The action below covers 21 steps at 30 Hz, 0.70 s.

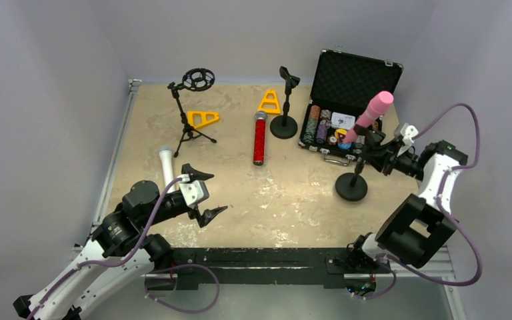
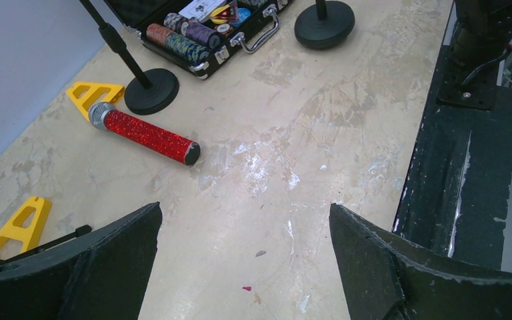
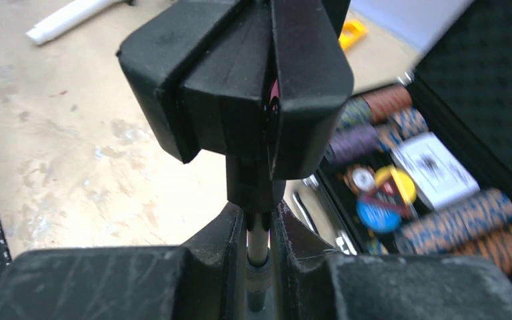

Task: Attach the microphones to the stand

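Beige tabletop (image 1: 287, 193): white stick microphone (image 1: 167, 165), long axis pointing away, just left of spread-fingered left gripper (image 1: 215, 193); right gripper (image 1: 372, 150) clamps black round-base stand post (image 1: 357, 173).

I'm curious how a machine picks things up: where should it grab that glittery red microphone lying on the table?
Probably mid-barrel on the glittery red microphone with silver mesh head, from straight above, jaws closing across its width. It lies flat with bare beige tabletop on both sides of the barrel, while a black round-based stand sits close beside its head.
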Each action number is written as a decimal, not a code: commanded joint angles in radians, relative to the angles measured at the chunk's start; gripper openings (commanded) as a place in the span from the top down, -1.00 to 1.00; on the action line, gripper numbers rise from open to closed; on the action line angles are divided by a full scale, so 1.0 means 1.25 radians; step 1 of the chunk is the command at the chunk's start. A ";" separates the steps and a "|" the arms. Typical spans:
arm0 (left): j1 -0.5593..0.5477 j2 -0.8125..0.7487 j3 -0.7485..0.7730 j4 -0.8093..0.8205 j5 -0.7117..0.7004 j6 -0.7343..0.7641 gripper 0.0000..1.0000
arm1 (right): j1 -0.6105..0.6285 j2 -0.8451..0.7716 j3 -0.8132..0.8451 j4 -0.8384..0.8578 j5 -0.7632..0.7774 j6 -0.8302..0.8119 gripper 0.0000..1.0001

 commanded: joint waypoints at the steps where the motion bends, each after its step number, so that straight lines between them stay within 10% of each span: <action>1: 0.004 -0.007 0.008 0.010 0.014 0.013 -0.98 | -0.130 0.042 0.059 -0.205 -0.009 -0.215 0.98; 21: 0.004 -0.005 0.005 0.010 0.015 0.012 -0.98 | -0.284 0.152 0.059 -0.206 0.025 -0.332 0.82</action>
